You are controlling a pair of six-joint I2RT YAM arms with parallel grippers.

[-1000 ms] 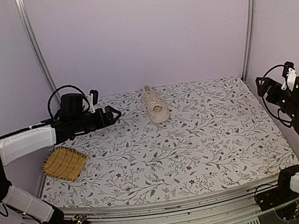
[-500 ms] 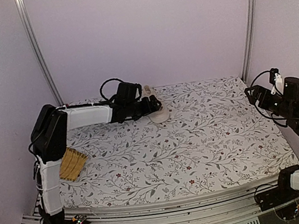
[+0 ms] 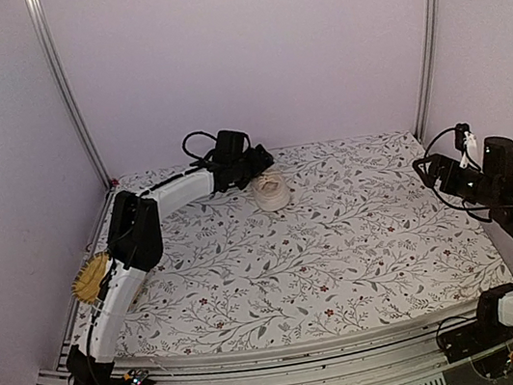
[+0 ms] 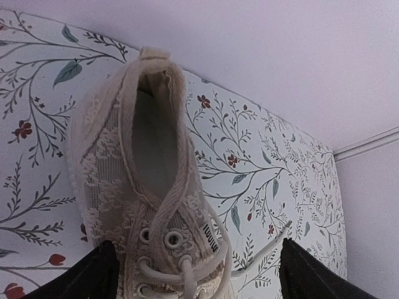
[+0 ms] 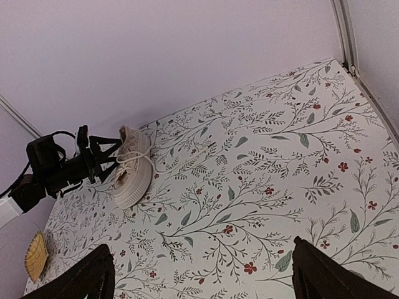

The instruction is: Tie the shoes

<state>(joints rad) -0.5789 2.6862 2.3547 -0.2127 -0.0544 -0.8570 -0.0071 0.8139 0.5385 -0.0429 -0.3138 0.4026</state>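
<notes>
Floral tabletop (image 3: 373, 252), far edge: left gripper (image 3: 260, 163), jaws wide, empty, straddles a cream lace-up sneaker (image 4: 143, 180); best pinch one loose pale lace (image 4: 262, 252). Right gripper (image 3: 426, 169) hovers, jaws apart, empty.

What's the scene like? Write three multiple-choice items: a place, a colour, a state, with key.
1. The sneaker sits: A) at the near edge B) at the far edge, by the back wall C) at the right edge.
2. The woven mat is: A) yellow B) blue C) black.
3. The laces are: A) tied in a bow B) untied, one trailing loose C) removed.
Key: B, it lies beside the wall; A, the top view shows yellow; B, one end runs across the table.
</notes>
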